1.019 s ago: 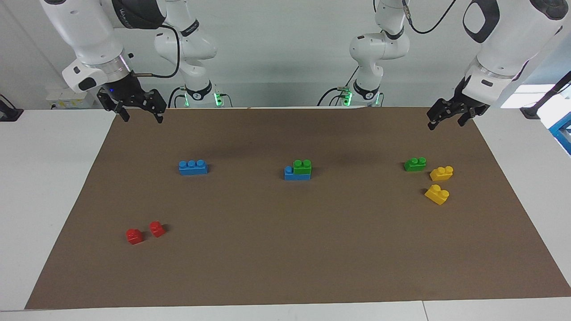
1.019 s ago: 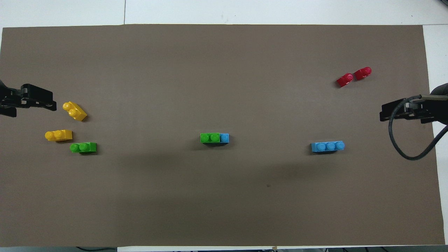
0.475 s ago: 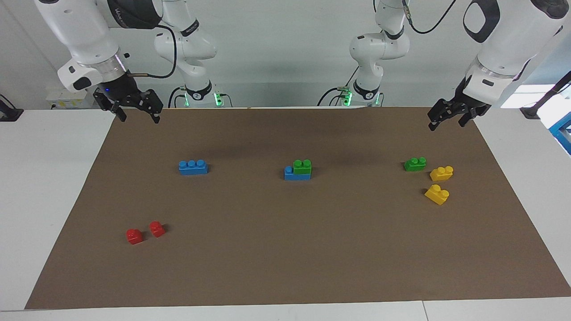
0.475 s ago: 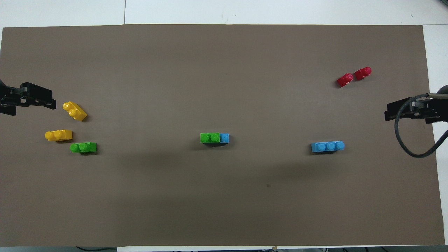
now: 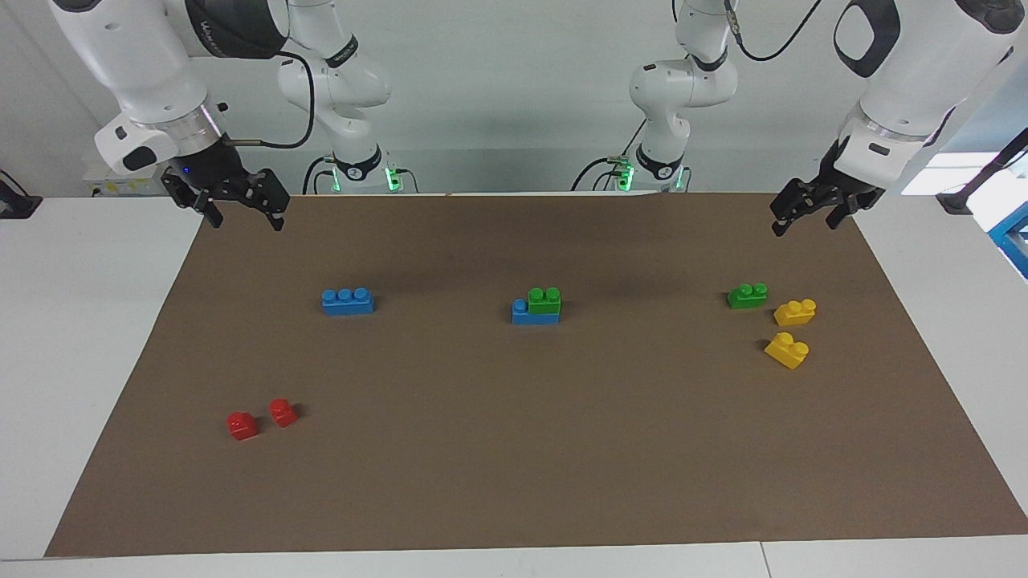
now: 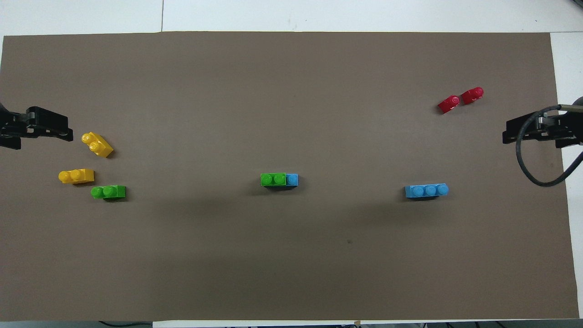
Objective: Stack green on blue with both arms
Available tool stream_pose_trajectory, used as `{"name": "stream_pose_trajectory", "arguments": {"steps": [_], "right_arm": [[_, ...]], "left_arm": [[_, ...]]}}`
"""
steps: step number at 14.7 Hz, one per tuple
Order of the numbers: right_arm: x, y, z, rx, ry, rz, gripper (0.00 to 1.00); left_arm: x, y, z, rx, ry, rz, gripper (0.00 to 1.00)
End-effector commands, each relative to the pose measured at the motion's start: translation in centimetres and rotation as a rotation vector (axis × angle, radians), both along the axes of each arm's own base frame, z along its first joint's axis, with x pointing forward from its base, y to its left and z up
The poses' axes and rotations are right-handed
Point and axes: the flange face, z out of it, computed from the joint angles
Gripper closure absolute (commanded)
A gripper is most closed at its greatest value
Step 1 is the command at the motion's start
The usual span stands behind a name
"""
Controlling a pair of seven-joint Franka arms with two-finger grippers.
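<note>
So right in the middle of the brown mat (image 5: 514,482) there's a green brick (image 5: 544,300) sitting on top of a blue brick (image 5: 522,313). It covers two of the three studs and leaves one blue stud poking out at the end toward the right arm's side. From overhead it's the same story, the green one (image 6: 273,179) lined up flush along the blue one (image 6: 292,179).

The second blue brick (image 5: 347,301) lies by itself on the mat toward the right arm's end, about as far from the robots as the stack. The second green brick (image 5: 747,295) is toward the left arm's end, just beside two yellow bricks: one (image 5: 794,311) close to it and another (image 5: 786,350) a bit farther from the robots. Two little red bricks (image 5: 261,418) sit next to each other farther from the robots, on the right arm's end.

Both arms are off at the sides, nothing in either of them. The right gripper (image 5: 242,219) hangs in the air over the edge of the mat at its own end, fingers spread wide and empty. The left gripper (image 5: 803,217) hangs over the mat's edge at its end, up above the green and yellow cluster, also open and empty
</note>
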Motion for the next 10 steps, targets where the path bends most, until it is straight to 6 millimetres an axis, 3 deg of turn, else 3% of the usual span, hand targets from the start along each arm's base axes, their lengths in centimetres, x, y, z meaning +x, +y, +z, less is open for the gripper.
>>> {"name": "stream_pose_trajectory", "arguments": {"steps": [1,10], "right_arm": [[0.97,0.06,0.56,-0.028,0.01,0.006,0.0],[0.97,-0.2,1.04,-0.036,0.002,0.003,0.0]], "left_arm": [[0.45,0.59,0.32,-0.002,-0.014,-0.007,0.0],[0.47,0.5,0.2,-0.002,-0.014,-0.007,0.0]]}}
